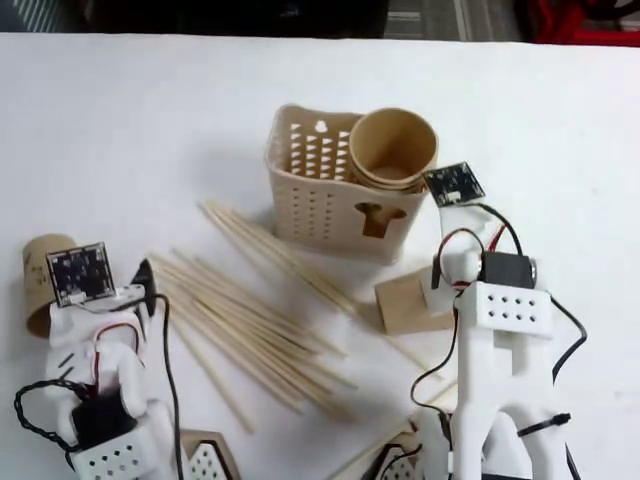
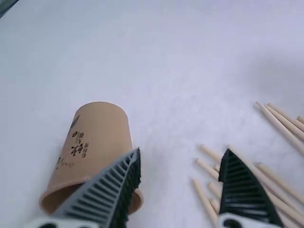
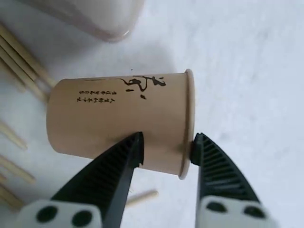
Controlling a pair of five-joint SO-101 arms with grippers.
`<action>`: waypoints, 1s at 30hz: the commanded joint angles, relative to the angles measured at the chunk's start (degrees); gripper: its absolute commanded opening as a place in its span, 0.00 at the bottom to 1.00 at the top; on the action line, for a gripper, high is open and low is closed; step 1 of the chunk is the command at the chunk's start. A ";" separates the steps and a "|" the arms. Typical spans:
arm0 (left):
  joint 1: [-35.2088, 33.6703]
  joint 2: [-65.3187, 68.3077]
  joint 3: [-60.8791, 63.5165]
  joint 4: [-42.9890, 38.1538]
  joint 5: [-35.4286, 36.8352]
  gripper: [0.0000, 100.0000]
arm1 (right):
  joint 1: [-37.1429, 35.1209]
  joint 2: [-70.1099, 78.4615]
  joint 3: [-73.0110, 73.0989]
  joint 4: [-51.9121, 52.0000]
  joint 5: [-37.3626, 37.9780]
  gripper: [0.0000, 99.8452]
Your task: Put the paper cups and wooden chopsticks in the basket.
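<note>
A perforated cream basket (image 1: 320,190) stands mid-table with a paper cup (image 1: 392,148) upright in its right end. Several wooden chopsticks (image 1: 250,320) lie fanned out in front of it. A second paper cup (image 2: 95,142) lies on its side at the left, just beside one finger of my open left gripper (image 2: 180,175), which holds nothing. A third paper cup (image 3: 118,118) lies on its side near the basket's front right corner. My right gripper (image 3: 166,149) is open right over its mouth end, one fingertip over the wall and the other at the rim.
The basket's rounded base (image 3: 95,19) is close behind the third cup. Loose chopsticks (image 2: 280,123) lie just beyond my left gripper, and others (image 3: 19,61) run beside the third cup. The white table (image 1: 120,130) is bare at the back left.
</note>
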 commanded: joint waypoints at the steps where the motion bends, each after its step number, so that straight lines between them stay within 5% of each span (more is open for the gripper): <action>1: -0.57 -0.40 -0.44 -1.14 -0.70 0.26 | -0.92 0.31 -0.35 2.33 0.79 0.07; 30: -0.57 -0.40 -0.53 -1.14 -0.70 0.26 | 17.36 -0.40 -21.80 21.67 23.38 0.02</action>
